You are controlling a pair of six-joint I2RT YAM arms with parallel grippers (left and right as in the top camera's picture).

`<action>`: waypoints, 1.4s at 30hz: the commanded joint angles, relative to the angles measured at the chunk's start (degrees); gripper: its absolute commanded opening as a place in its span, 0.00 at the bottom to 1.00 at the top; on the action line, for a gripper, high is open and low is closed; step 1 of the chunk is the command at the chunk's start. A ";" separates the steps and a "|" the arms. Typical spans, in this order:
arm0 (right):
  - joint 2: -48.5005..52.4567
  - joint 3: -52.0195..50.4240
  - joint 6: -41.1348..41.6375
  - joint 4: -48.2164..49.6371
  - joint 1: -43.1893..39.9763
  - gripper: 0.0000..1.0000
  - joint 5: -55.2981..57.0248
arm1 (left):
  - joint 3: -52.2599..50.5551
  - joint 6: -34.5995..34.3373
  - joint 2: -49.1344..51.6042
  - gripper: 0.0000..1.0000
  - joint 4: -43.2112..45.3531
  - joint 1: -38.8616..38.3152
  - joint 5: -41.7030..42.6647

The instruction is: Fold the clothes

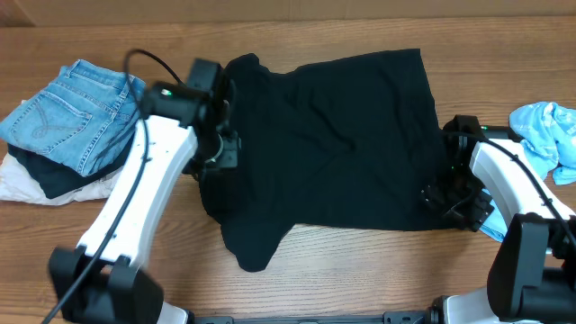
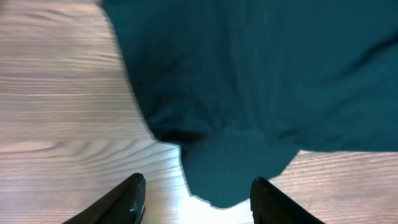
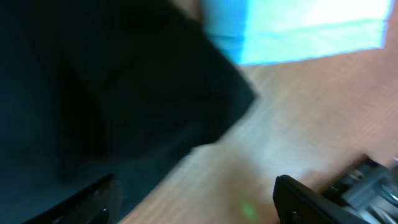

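The clothes here are a black T-shirt (image 1: pixel 333 144) lying spread across the middle of the table, one sleeve (image 1: pixel 254 247) pointing toward the front edge. My left gripper (image 1: pixel 220 155) hovers at the shirt's left edge. In the left wrist view that gripper (image 2: pixel 199 202) is open, and a sleeve tip (image 2: pixel 224 177) lies on the wood between and beyond its fingers, ungripped. My right gripper (image 1: pixel 443 198) is at the shirt's right edge. The right wrist view is blurred; the gripper (image 3: pixel 199 202) is open over bare wood, with black fabric (image 3: pixel 93 93) by its left finger.
Folded blue jeans (image 1: pixel 76 112) sit on a dark garment (image 1: pixel 54 178) and a white cloth (image 1: pixel 27 187) at the far left. A light blue garment (image 1: pixel 549 135) lies at the right edge, and shows as blue cloth (image 3: pixel 298 31) in the right wrist view.
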 commanded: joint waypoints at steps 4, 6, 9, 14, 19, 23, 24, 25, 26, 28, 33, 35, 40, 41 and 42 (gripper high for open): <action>-7.34 2.34 -16.39 10.73 -0.42 0.45 -23.21 | -17.88 -1.57 1.20 0.50 20.61 0.02 7.96; -7.89 2.36 -19.52 15.63 -0.39 0.13 -32.89 | -21.92 -1.53 1.81 0.46 28.57 0.02 8.11; -7.74 2.36 -19.45 21.49 -0.33 0.04 -37.94 | -25.22 -1.51 2.91 0.31 37.27 0.02 8.09; -7.74 2.36 -19.41 30.67 -0.28 0.04 -38.62 | -27.10 -1.11 8.74 0.05 40.63 0.02 8.11; -7.74 2.36 -18.73 34.75 -0.28 0.04 -36.20 | -27.58 -9.79 14.56 0.04 28.76 1.27 7.45; -6.75 2.25 -7.69 34.23 -0.28 0.07 -24.24 | -27.93 -15.72 14.25 0.04 20.09 5.11 7.72; -6.10 2.23 -7.52 34.29 -0.28 0.09 -24.22 | -27.93 -15.67 14.10 0.04 18.53 6.19 7.69; -4.87 2.21 -7.54 34.56 -0.17 0.11 -24.17 | -27.93 -14.51 13.75 0.04 16.22 7.98 7.65; -3.26 2.01 -7.54 35.32 0.04 0.11 -24.20 | -27.93 -13.18 13.49 0.04 15.06 9.27 7.69; 0.37 1.46 -7.32 37.16 0.22 0.10 -24.22 | -27.93 -11.30 12.94 0.04 13.49 11.13 7.61; 8.98 1.40 -7.10 38.49 1.07 0.04 -23.69 | -27.93 -9.44 12.52 0.04 11.23 12.85 6.82; 11.21 1.40 -4.37 36.41 1.07 0.04 -18.40 | -27.93 -9.46 12.46 0.04 10.75 13.00 4.48; 11.45 1.40 7.89 24.33 0.42 0.04 7.08 | -27.91 -7.78 12.44 0.04 9.99 15.56 0.63; 11.45 1.40 9.18 22.75 0.13 0.04 8.63 | -27.91 -7.23 12.41 0.04 9.90 16.06 0.00; 11.45 1.42 9.77 21.46 -0.26 0.04 9.33 | -27.91 -6.69 12.26 0.04 9.99 16.37 -0.17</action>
